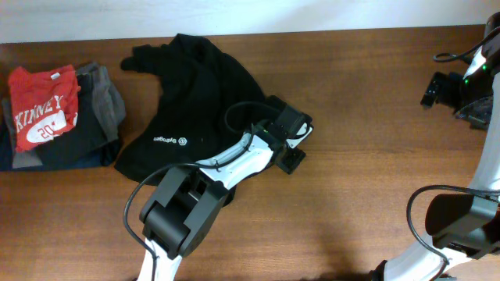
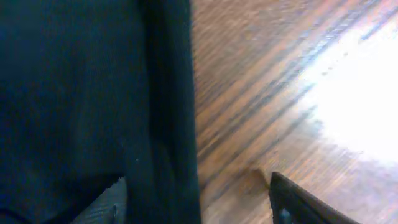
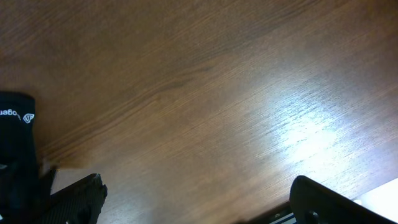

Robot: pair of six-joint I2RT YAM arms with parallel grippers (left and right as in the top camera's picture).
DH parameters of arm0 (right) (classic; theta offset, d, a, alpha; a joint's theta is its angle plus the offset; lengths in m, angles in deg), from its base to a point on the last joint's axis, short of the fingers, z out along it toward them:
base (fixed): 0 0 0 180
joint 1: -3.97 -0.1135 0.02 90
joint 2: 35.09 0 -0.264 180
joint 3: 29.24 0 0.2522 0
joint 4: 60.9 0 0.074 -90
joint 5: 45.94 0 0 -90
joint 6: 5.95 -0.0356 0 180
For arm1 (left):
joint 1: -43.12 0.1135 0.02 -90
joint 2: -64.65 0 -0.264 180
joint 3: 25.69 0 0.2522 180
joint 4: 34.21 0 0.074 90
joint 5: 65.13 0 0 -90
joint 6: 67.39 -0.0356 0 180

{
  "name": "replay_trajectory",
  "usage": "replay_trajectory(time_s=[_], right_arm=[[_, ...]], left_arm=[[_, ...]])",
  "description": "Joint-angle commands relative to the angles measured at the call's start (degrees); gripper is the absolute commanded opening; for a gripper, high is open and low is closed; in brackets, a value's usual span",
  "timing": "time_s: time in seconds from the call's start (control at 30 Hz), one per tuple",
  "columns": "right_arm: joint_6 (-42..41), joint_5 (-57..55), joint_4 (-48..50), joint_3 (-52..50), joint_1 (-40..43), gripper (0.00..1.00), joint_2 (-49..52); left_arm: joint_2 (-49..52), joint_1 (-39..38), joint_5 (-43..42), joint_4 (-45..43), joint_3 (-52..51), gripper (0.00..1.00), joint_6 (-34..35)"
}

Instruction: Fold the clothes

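The black long-sleeved garment (image 1: 187, 101) lies crumpled on the wooden table, left of centre, with small white logo marks facing up. My left gripper (image 1: 291, 152) is at its right edge, low over the table. In the left wrist view the black cloth (image 2: 81, 93) fills the left half. The left gripper's fingers (image 2: 199, 208) are open, with the cloth's edge between them. My right gripper (image 1: 433, 87) is open and empty at the far right, well away from the garment. In the right wrist view its fingers (image 3: 199, 202) hang over bare wood, and a bit of the garment (image 3: 15, 124) shows at the left.
A pile of folded clothes sits at the table's left edge: a red "KINNEY" shirt (image 1: 39, 105) on top of grey (image 1: 105, 97) and dark navy garments (image 1: 70, 148). The table's far edge (image 1: 312, 33) runs along the top, with a pale wall behind.
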Motion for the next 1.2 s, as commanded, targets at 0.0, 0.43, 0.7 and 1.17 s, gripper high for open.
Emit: replay_trajectory(time_s=[0.0,0.43,0.7,1.17], right_arm=[[-0.42,0.33,-0.33,-0.11,-0.09,0.99,-1.86],[1.57,1.64,0.63,-0.11,-0.15,0.99,-1.86],[13.11,18.14,1.62,-0.20,-1.77,0.99,-1.84],[28.13,22.86,0.48,-11.08,-29.51,0.99,-1.09]], left_arm=[[2.51,0.22,4.72,0.15,0.11,0.14,-0.68],[-27.19,0.22,3.30,42.10,12.92,0.00,1.68],[-56.74,4.52,13.09,48.17,13.35,0.00,4.48],[-59.47,21.86,19.50,42.12,13.18,0.00,4.02]])
